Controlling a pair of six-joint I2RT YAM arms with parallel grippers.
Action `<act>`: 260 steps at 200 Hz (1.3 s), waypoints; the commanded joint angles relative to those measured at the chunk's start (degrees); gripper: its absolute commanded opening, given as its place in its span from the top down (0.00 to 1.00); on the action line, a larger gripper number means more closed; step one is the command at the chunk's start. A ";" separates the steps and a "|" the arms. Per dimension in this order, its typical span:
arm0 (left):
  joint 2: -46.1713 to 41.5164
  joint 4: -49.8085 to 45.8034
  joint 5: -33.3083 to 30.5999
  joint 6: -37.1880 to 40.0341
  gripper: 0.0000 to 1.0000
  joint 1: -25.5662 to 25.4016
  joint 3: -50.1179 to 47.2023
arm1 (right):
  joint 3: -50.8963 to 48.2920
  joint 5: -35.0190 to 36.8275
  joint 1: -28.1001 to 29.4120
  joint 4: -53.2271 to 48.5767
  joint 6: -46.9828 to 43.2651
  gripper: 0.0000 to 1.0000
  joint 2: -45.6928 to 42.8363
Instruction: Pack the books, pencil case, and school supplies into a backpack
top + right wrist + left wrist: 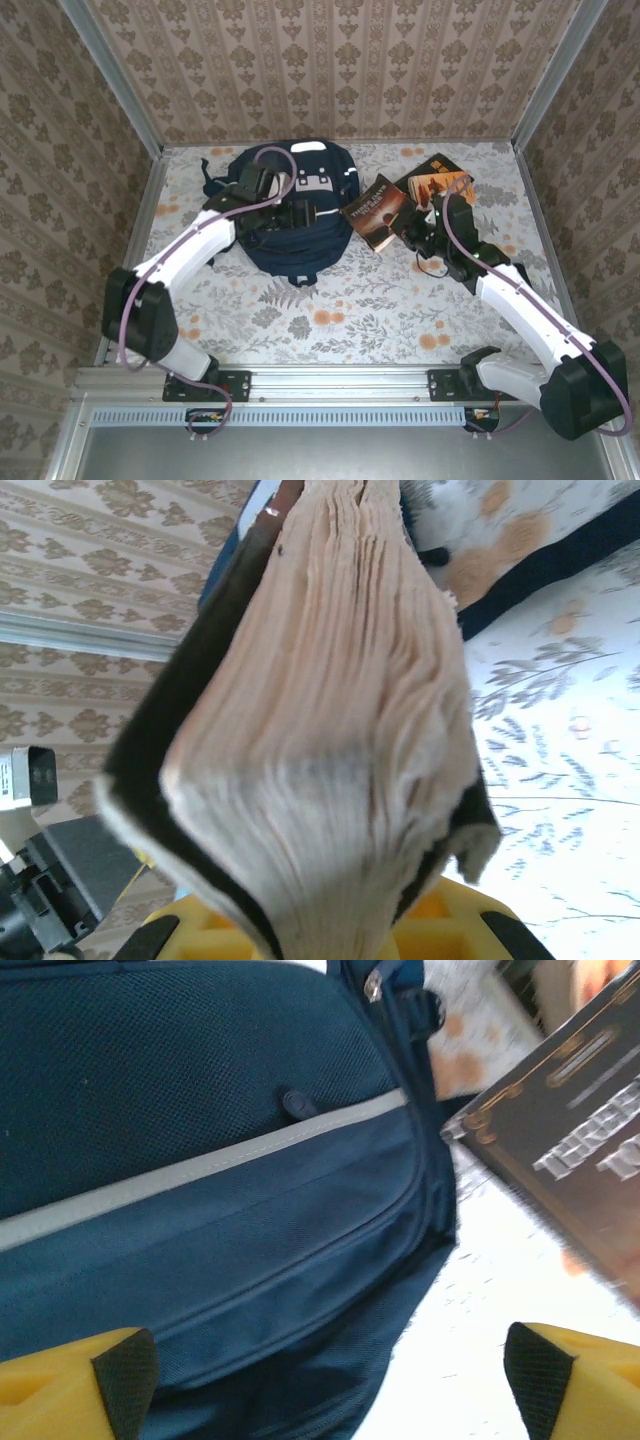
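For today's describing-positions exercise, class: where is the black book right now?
In the top view the black book is right of centre, between the backpack and the orange book, its edge in the jaws of the right gripper.

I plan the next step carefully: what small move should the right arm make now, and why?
Probably lift the black book clear of the table and toward the backpack: the right gripper is shut on it, and the left gripper stands open over the backpack, holding nothing.
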 commanded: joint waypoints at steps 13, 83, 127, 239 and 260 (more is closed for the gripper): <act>5.86 -10.70 -2.01 18.39 0.00 -1.62 7.74 | 0.60 -0.15 -2.00 -1.61 -5.36 0.86 -3.11; 17.96 -22.97 -10.98 34.95 0.11 -7.87 22.52 | -1.22 -1.48 -3.47 -0.95 -4.87 0.84 -2.05; 24.85 -27.00 -9.00 35.61 0.23 -8.17 29.45 | -2.10 -1.90 -4.03 -1.22 -4.91 0.84 -2.88; 32.54 -27.19 -16.33 43.99 0.25 -8.53 34.56 | -3.28 -2.35 -4.69 -2.61 -4.86 0.83 -5.02; 34.06 -28.08 -15.25 46.41 0.24 -8.61 35.71 | -3.66 -2.58 -4.64 -1.74 -4.63 0.83 -5.65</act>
